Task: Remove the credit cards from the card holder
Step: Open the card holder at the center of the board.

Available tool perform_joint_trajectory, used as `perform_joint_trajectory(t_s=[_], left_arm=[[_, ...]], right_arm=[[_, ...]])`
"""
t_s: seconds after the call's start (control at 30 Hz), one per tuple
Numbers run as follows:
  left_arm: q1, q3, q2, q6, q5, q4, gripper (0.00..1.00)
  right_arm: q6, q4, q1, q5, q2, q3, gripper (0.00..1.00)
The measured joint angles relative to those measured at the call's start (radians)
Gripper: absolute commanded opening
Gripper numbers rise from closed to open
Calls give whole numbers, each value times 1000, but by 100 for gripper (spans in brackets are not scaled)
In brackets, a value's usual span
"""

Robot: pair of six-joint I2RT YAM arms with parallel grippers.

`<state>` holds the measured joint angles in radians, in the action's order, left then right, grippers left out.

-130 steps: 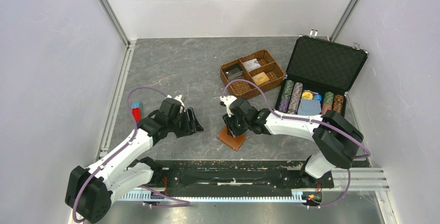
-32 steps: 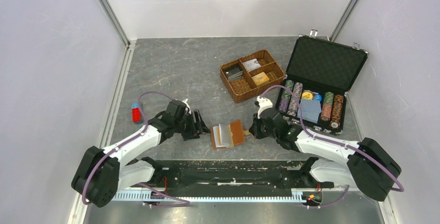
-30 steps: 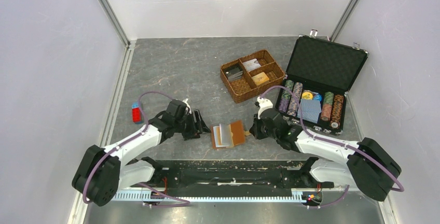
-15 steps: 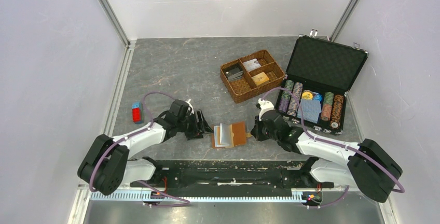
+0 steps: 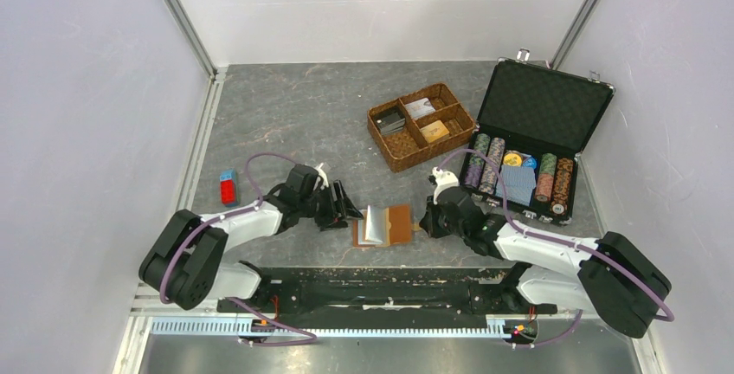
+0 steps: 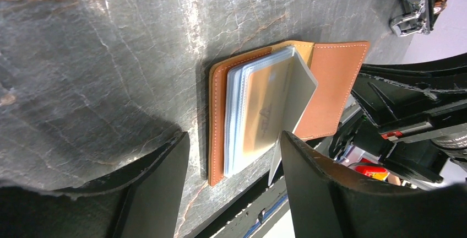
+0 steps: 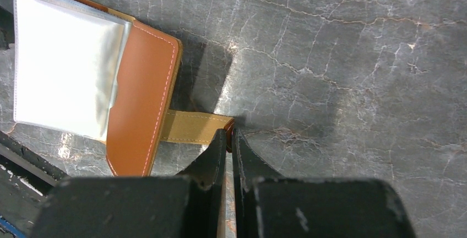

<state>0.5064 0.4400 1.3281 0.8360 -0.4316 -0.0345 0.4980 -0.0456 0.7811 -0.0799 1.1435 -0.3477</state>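
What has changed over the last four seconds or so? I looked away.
The card holder went from closed under the right jaws to lying open, its clear sleeves fanned up. The right jaws swung round to its right side and are shut on the snap tab. The left jaws, open, moved in toward its left edge. Basket and chip case unchanged.

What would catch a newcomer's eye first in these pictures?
The tan card holder lies open at the near edge of the table, its clear sleeves fanned up with a golden credit card showing inside. The right gripper pinches its snap tab, and the open left gripper faces it. Far right, an open black case holds rows of poker chips.
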Motion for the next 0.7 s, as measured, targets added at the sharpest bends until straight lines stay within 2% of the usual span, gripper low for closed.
perform_joint_trajectory(t_s=[0.3,0.5,0.7], left_arm=[[5,-1,19,6,-16,-27,62],[34,0,19,6,-15,-2,51],[72,33,19,6,-4,44,49]], right_arm=[[7,-17,0,1,-2,18,0],[8,-21,0,10,-4,19,0],[10,-22,0,24,-4,19,0]])
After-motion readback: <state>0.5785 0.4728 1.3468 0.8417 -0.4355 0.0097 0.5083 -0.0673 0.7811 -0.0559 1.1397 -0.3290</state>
